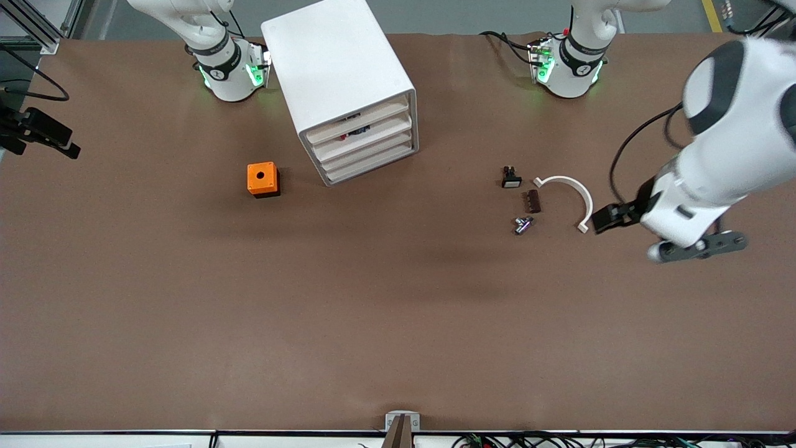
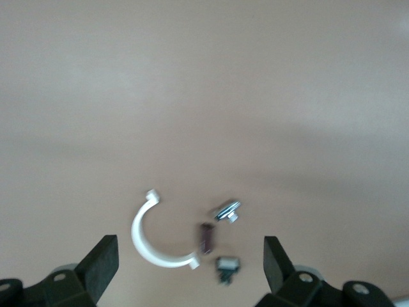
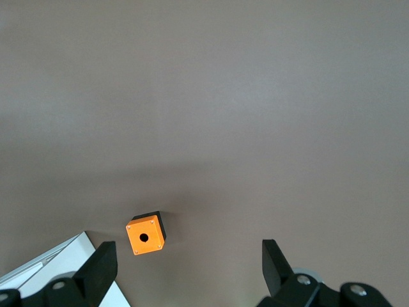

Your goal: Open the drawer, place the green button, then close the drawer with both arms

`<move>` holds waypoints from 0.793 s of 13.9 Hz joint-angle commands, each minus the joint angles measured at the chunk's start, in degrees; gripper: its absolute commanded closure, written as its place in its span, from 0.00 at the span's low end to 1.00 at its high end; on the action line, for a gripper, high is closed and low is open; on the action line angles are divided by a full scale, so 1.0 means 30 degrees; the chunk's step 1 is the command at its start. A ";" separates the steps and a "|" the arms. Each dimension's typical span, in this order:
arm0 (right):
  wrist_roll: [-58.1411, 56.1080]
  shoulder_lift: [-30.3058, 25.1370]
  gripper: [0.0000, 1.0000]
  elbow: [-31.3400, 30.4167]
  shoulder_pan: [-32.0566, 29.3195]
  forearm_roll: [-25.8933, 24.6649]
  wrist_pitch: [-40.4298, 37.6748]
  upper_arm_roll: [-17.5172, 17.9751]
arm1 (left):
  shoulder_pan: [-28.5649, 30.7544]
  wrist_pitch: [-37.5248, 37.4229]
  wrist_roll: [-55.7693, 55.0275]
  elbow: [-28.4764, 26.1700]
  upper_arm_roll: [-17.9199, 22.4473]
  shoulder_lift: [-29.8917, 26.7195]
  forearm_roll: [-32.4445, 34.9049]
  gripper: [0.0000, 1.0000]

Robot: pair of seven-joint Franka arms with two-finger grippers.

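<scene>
Both grippers are up in the air with nothing held, so this looks like the very start, with the drawer not yet pulled. The left gripper (image 1: 699, 246) hangs right of the frame's centre at the left arm's end, just beside the white half-ring clamp (image 1: 566, 193), jaws spread wide in its wrist view. The right gripper (image 3: 188, 268) is at the left edge of the front view. Its wrist view shows wide jaws above bare table, with the orange box (image 3: 145, 235) and a corner of the drawer cabinet (image 1: 345, 87) below. No green-capped button shows anywhere. Something dark sits in the cabinet's second slot, too small to name. The next move, I'd judge, calls for one arm to reach the cabinet in the upper middle and hook a drawer front. Count: two arms, one cabinet with four drawers, one orange box, one clamp, one white-capped black switch (image 1: 511, 178), one brown part (image 1: 533, 201), one silvery metal part (image 1: 523, 224).
</scene>
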 commanded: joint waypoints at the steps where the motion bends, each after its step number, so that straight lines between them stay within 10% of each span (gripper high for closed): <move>1: -0.0279 0.0303 0.00 0.0485 -0.0277 -0.0201 -0.0181 0.0288 | 0.0895 -0.1254 0.2017 -0.0432 -0.0193 -0.1438 0.0353 0.00; 11: -0.0250 0.0420 0.00 0.0484 -0.0130 -0.0143 -0.0181 0.0318 | 0.2625 -0.2340 0.2550 0.0414 -0.0017 -0.1207 0.0382 0.00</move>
